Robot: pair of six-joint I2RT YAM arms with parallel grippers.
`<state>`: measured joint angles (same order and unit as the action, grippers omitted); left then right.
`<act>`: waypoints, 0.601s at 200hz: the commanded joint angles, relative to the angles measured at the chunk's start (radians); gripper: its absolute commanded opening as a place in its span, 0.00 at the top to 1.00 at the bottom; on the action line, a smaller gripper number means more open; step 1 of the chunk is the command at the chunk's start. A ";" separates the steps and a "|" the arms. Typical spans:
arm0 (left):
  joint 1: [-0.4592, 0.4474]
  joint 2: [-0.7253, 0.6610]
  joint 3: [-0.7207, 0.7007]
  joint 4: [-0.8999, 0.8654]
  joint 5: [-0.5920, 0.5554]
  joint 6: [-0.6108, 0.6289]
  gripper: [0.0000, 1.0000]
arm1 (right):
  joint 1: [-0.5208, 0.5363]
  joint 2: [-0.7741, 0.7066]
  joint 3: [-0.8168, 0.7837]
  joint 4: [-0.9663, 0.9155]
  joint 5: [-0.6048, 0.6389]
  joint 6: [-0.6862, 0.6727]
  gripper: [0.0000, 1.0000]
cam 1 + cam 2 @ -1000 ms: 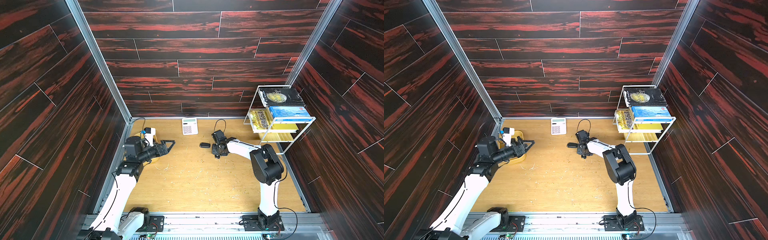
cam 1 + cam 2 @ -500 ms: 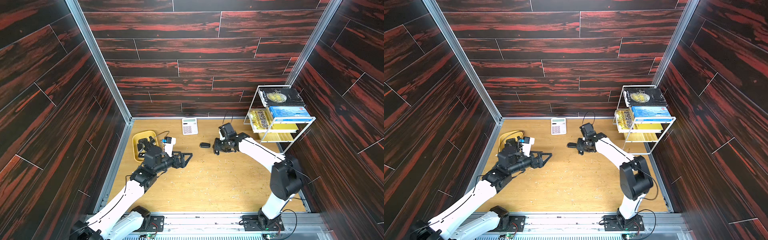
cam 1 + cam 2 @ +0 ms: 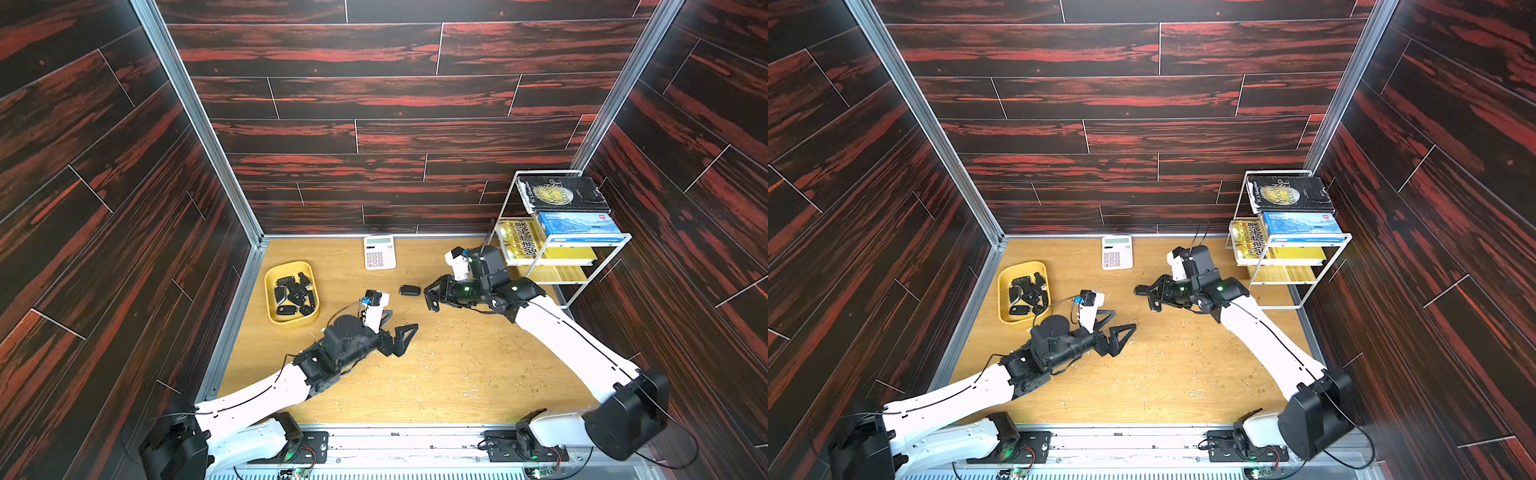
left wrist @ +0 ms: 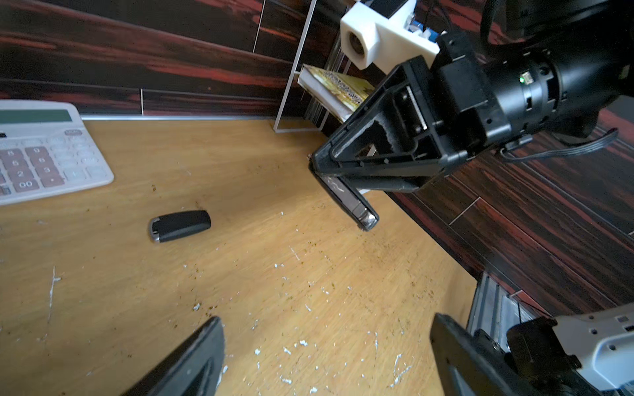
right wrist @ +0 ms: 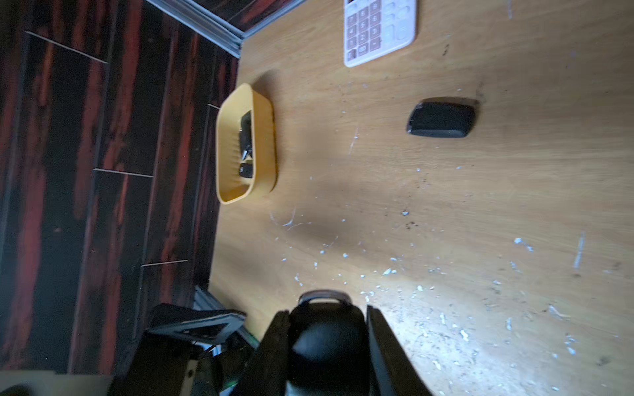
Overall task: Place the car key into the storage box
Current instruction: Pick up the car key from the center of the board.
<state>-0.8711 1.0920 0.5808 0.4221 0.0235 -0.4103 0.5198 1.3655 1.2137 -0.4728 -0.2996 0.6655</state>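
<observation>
Right gripper pinches a car key; left gripper gapes wide. The dark book reads "MOON" (calculator key: "00").

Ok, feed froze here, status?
Right gripper shut on car key, off table. Left gripper open, empty. Storage box holds other keys. Left arm sits between held key and box.

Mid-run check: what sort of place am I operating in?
Probably a staged robot test cell, not a real room: wood-pattern wall panels in metal framing box in a small wooden tabletop, dressed with a white calculator and a wire book rack.
</observation>
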 commanded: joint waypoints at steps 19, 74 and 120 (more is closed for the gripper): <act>-0.097 0.085 0.030 0.178 -0.199 0.065 0.03 | 0.003 -0.037 -0.092 0.208 -0.127 0.121 0.71; -0.159 0.166 0.050 0.264 -0.265 0.111 0.05 | 0.006 -0.089 -0.128 0.264 -0.113 0.141 0.70; -0.181 0.208 0.067 0.302 -0.342 0.088 0.14 | 0.006 -0.089 -0.140 0.309 -0.116 0.163 0.70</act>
<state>-1.0458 1.2827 0.6163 0.6636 -0.2573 -0.3183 0.5217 1.2869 1.0901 -0.2119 -0.4030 0.8097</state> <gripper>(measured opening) 0.892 0.361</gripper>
